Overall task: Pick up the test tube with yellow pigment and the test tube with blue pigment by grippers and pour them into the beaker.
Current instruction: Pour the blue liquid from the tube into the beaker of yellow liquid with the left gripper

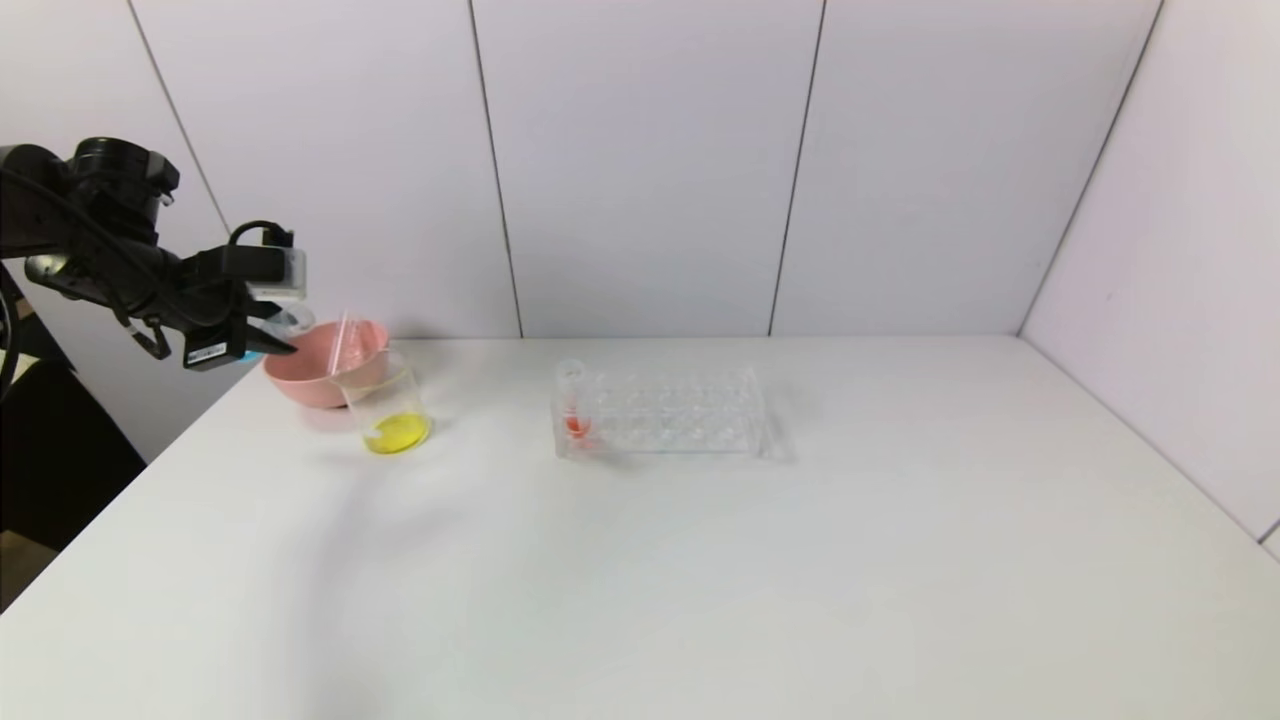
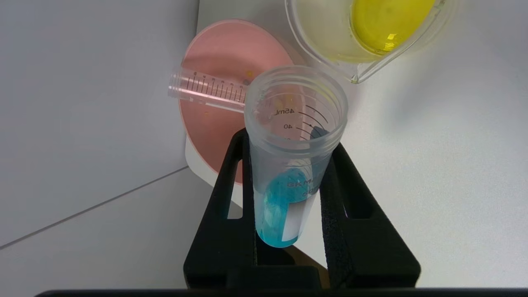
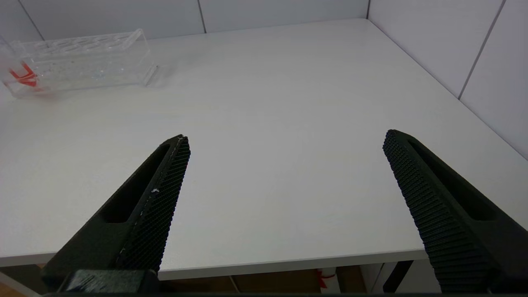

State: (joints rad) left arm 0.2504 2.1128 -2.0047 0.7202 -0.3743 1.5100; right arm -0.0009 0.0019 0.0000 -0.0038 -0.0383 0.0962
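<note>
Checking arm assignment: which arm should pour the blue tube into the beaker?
Left. Its gripper is shut on the blue tube, right beside the beaker, which already holds yellow liquid. The right gripper is open and empty, low at the table's near edge, far from the beaker.

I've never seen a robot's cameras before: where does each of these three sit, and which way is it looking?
Head view: high up, looking down the white table; the left arm shows.
Left wrist view: behind the left tool, which grips the blue tube above the pink bowl and beaker.
Right wrist view: behind the open right tool, facing the tube rack.
Shared: head and right wrist views both show the rack.
</note>
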